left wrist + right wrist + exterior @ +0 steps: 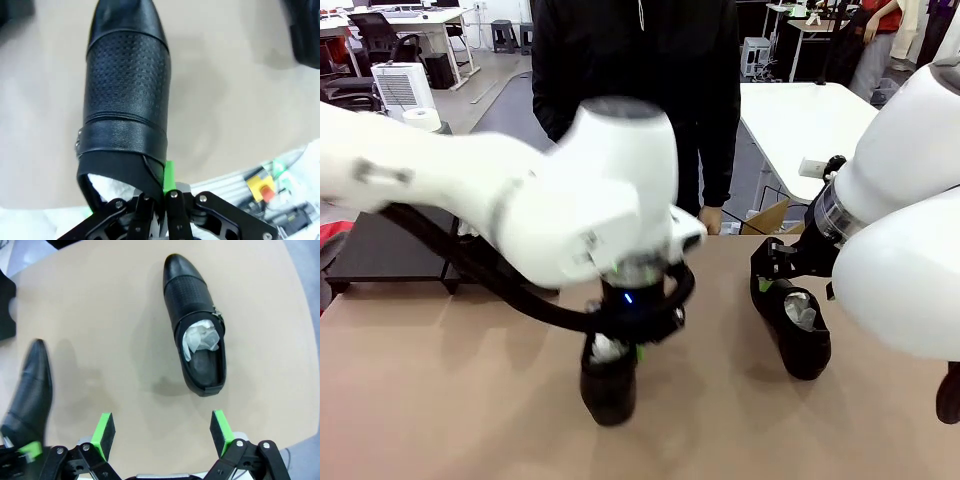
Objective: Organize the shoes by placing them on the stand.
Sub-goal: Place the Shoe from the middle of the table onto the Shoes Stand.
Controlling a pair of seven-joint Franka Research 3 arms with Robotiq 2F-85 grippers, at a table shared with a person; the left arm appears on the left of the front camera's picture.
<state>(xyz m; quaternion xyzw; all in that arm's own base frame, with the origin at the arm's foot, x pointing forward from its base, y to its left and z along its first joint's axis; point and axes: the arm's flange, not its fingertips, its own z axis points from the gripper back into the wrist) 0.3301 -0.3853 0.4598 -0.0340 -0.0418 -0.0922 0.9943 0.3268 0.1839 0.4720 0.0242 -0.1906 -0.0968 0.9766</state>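
Front view: the left gripper [620,345] is clamped on the heel rim of one shoe [608,385] in the middle of the table [440,400], and a second shoe [798,325] lies to its right. Left wrist view: its jaws pinch that shoe's collar. Right wrist view: the right gripper [162,432] gapes wide and empty, just short of the second shoe.
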